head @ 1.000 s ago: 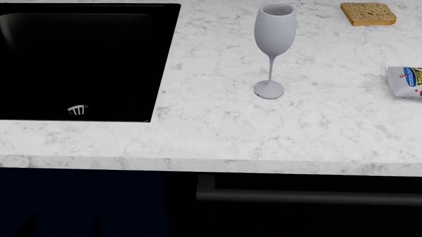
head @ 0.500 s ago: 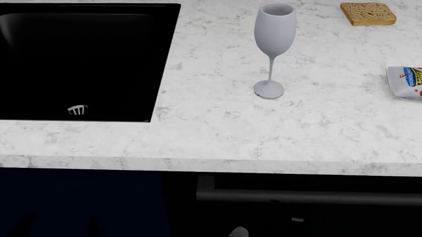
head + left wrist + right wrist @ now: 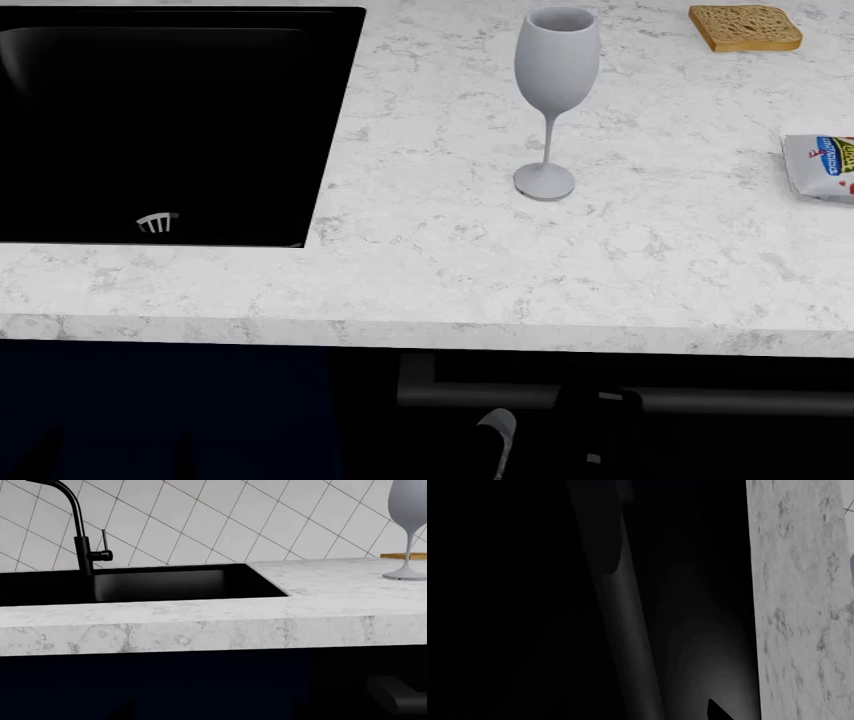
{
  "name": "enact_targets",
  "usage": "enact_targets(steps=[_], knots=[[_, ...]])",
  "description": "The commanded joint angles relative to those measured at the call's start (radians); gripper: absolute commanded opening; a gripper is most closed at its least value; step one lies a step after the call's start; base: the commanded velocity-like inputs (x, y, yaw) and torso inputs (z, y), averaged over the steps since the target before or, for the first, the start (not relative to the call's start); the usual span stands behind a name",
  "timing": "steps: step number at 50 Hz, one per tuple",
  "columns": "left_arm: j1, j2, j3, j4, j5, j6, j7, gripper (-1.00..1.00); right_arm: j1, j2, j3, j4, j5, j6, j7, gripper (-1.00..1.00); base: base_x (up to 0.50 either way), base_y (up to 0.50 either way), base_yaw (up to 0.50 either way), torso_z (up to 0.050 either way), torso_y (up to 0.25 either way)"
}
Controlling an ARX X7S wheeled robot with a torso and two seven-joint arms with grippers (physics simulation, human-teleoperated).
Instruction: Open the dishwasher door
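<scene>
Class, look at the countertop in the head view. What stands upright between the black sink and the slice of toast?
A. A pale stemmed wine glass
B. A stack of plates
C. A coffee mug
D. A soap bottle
A. A pale stemmed wine glass stands upright on the marble countertop, with the black sink on one side and the slice of toast on the other.

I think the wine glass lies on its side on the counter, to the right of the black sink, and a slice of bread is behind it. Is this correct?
One detail is wrong. The wine glass does not lie on its side: it stands upright on its foot on the counter, as the head view shows. The rest holds: it is right of the black sink, with the slice of bread farther back.
</scene>
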Motion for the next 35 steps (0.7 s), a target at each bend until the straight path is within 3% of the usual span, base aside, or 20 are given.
enact_targets(steps=[1,28,34,35], knots=[[0.006,-0.008,0.006,0.021,0.002,-0.009,-0.012,1.00,0.079,-0.035,-0.016,0.167,0.017,-0.060,0.029,1.00,0.00,0.00,0.00,0.000,0.000],[-0.007,-0.019,0.016,0.022,-0.008,-0.008,-0.021,1.00,0.246,-0.129,-0.057,0.546,0.046,-0.217,0.097,1.00,0.00,0.00,0.00,0.000,0.000],[-0.005,-0.022,0.017,0.027,-0.011,-0.010,-0.025,1.00,0.230,-0.116,-0.061,0.500,0.038,-0.195,0.086,1.00,0.00,0.00,0.00,0.000,0.000],[-0.005,-0.022,0.018,0.028,-0.011,-0.010,-0.025,1.00,0.222,-0.109,-0.062,0.476,0.034,-0.185,0.080,-1.00,0.00,0.00,0.00,0.000,0.000]])
